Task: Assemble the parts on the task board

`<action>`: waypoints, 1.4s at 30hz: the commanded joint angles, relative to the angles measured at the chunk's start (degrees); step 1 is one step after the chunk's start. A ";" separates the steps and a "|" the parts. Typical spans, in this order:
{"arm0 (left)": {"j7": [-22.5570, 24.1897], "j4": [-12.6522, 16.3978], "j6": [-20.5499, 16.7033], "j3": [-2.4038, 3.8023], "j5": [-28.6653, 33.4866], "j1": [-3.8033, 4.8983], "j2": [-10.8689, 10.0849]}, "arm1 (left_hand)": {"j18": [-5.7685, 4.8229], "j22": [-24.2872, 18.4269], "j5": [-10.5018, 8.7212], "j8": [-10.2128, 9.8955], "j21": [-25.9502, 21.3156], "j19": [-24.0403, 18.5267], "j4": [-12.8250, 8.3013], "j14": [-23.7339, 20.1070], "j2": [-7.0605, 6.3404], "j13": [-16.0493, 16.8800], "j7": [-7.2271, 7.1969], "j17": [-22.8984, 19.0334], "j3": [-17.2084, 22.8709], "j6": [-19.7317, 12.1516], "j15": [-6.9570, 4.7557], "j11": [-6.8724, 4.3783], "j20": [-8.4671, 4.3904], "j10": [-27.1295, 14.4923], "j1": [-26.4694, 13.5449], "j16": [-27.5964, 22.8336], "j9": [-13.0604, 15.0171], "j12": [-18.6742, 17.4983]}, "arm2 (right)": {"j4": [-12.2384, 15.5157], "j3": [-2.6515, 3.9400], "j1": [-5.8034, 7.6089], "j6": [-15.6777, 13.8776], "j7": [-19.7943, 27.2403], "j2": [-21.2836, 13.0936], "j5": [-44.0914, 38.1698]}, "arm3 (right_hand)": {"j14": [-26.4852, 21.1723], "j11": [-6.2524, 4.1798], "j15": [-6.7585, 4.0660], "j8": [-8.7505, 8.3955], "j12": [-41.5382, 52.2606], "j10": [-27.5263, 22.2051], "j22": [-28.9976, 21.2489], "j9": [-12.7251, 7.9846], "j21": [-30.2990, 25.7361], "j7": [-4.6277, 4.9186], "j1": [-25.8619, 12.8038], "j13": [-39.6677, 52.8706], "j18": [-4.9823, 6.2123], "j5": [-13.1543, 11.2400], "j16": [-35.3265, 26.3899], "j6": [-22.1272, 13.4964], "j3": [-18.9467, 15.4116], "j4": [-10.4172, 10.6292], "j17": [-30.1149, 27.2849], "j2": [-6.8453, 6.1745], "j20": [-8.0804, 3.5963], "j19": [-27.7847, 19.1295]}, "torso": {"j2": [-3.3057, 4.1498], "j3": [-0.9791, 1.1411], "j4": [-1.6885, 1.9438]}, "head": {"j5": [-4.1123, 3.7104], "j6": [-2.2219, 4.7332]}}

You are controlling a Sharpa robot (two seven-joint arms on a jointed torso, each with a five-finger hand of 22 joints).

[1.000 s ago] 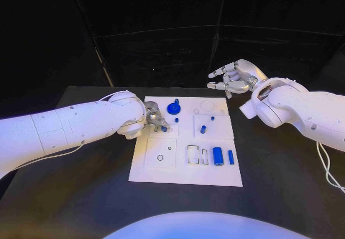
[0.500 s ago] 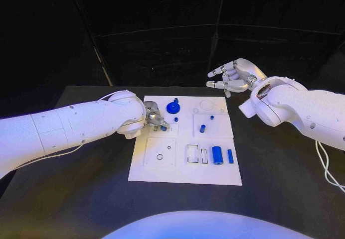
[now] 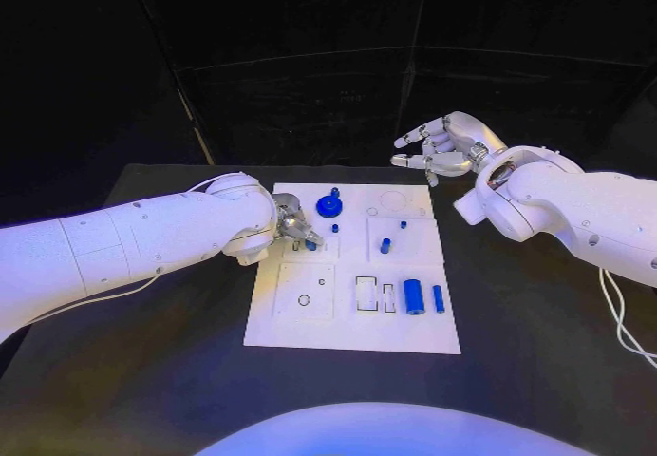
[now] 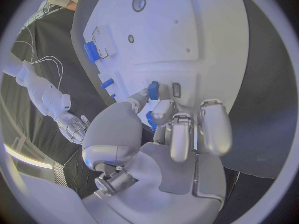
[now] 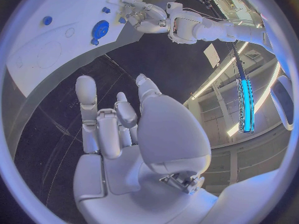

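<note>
A small blue part sits pinched in the left hand over the slots at the white board's left side; it should go in squarely and gently. The right hand hovers beyond the board, fingers loosely spread, holding nothing.

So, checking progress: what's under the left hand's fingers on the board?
The left hand pinches a small blue part over the task board, beside a small slot. Its seat underneath is hidden.

Blue parts (white task board)
</note>
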 commanded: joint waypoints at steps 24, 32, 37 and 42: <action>-0.51 0.68 0.64 0.05 -0.28 0.17 -0.05 | -1.09 1.35 -0.03 0.51 1.06 1.72 2.42 5.85 0.54 0.60 -0.21 15.09 -4.61 0.89 -0.53 -0.13 -0.40 0.81 -0.93 0.18 -0.10 0.72 | -0.28 0.05 0.09 0.34 0.45 0.16 -0.05 | 2.51 -0.03 -0.39 0.33 -0.21 -0.19 -0.08 -0.11 -0.30 -0.11 -0.87 -0.04 0.57 -0.53 -0.26 0.09 -0.60 0.21 -0.08 -0.01 -0.07 -0.11 | -0.01 0.02 0.03 | -0.12 -0.01; -0.53 0.64 0.66 0.07 -0.28 0.29 -0.12 | -1.09 1.35 -0.03 0.51 1.06 1.72 2.42 5.85 0.54 0.60 -0.21 15.09 -4.61 0.89 -0.53 -0.13 -0.40 0.81 -0.93 0.18 -0.10 0.72 | -0.44 0.05 0.09 0.36 0.47 0.31 -0.05 | 2.51 -0.03 -0.39 0.34 -0.20 -0.20 -0.19 -0.11 -0.36 -0.11 -0.99 -0.05 0.59 -0.54 -0.28 0.08 -0.68 0.29 -0.10 0.01 -0.07 -0.15 | -0.04 0.00 0.00 | -0.11 0.07; -0.62 0.85 1.23 0.17 -0.28 0.42 -0.64 | -0.98 0.86 -0.05 0.48 0.68 1.56 2.92 5.85 0.35 0.13 -0.19 15.09 -5.89 0.75 -0.56 -0.13 -0.43 0.58 -0.92 0.18 -0.13 0.37 | -0.58 0.05 0.09 0.41 0.48 0.31 -0.05 | 2.51 -0.03 -0.39 0.34 -0.21 -0.20 -0.19 -0.11 -0.36 -0.11 -1.01 -0.06 0.58 -0.54 -0.28 0.08 -0.70 0.30 -0.11 0.01 -0.07 -0.14 | -0.04 -0.05 0.00 | -0.20 0.10; -0.78 1.42 2.13 1.48 -0.85 0.73 -1.15 | -0.83 0.16 -0.62 0.41 0.07 1.31 4.18 5.85 -0.72 -0.81 -0.07 15.09 -9.42 0.23 -0.49 -0.01 -0.41 -0.09 -1.46 0.18 -0.14 -0.35 | -0.85 0.05 0.08 0.46 0.53 0.38 -0.05 | 2.52 -0.02 -0.39 0.36 -0.21 -0.22 -0.27 -0.11 -0.42 -0.10 -1.23 -0.10 0.59 -0.57 -0.31 0.05 -0.88 0.46 -0.11 0.04 -0.07 -0.15 | 0.03 -0.07 0.05 | -0.25 0.24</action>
